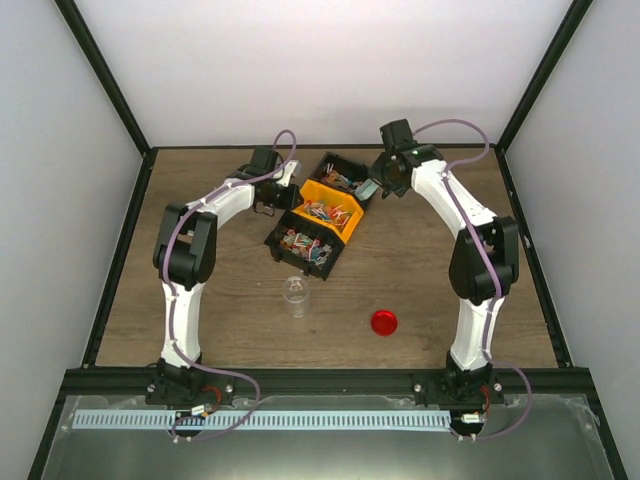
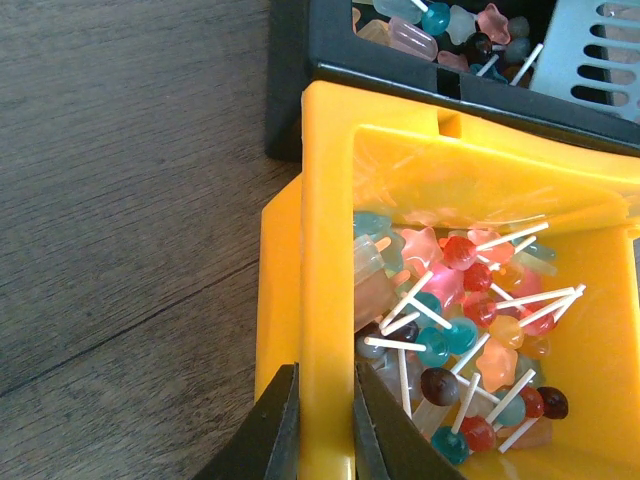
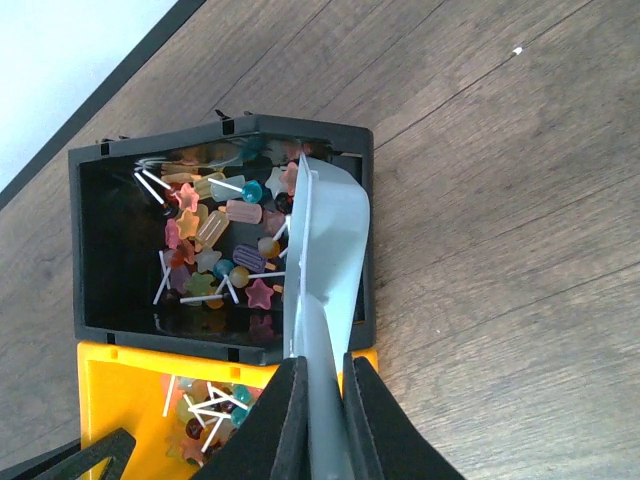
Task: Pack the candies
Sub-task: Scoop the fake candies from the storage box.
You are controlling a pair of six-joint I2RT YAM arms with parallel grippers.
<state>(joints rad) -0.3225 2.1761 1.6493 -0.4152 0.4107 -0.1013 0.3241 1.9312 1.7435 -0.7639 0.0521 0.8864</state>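
Black fingers (image 2: 272,440) of the left gripper (image 2: 325,410) fill the bottom of the left wrist view. They are pressed together on the side wall of the yellow bin (image 2: 330,250), one finger outside it and one inside. That grip looks meant to steady the row of bins, which sit touching one another in a diagonal line on the table (image 1: 430,270): a far black bin (image 1: 345,177), the yellow one in the middle, and a near black bin (image 1: 303,245). The candies (image 2: 470,320) lie in all three, small coloured sweets on white sticks, heaped loosely. None shows in the clear jar (image 1: 294,296), which stands apart in front of the bins, with a red lid (image 1: 384,321) lying to its right on the wood.

The right gripper (image 3: 322,390) is clamped on the handle of a pale scoop (image 3: 335,240). The blade reaches into the far black bin along one wall, turned on edge, beside the sweets rather than under them.

The step in hand appears to be the scooping, with the packing itself not yet begun. The next move likely calls for rolling the blade flat, driving it under the heap, lifting it level so nothing spills, then carrying it across to the jar. The jar's mouth looks narrow next to the scoop, so the pour will need care, and the sticks may snag.
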